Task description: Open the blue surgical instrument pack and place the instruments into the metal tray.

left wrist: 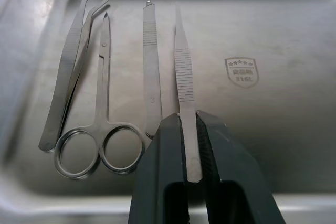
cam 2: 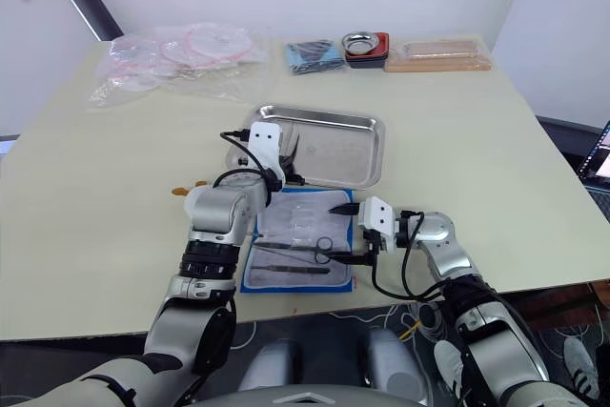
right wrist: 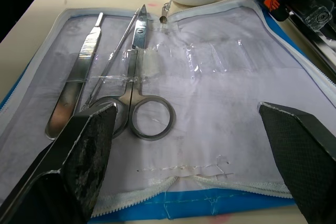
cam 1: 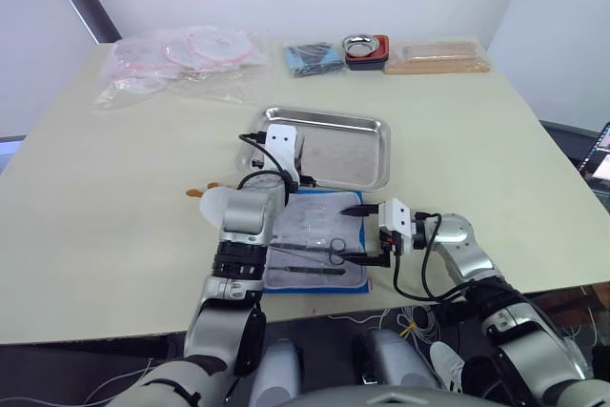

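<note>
Desk [cam 1: 114, 188]: cream, carries the metal tray [cam 1: 367, 171] and the opened blue surgical instrument pack [cam 1: 357, 283].
Left gripper [left wrist: 189, 140]: jaws pinch tweezers [left wrist: 184, 77] over the tray.
Right gripper [cam 1: 364, 233]: jaws spread wide above the pack.

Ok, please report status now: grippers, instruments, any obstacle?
Left gripper shut on tweezers over metal tray; three instruments already in. Right gripper open over the opened pack; scissors remain there. No obstacle.

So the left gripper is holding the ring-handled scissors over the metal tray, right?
Not quite. The left wrist view shows the left gripper shut on straight forceps over the metal tray; the ring-handled scissors already lie in the tray.
</note>
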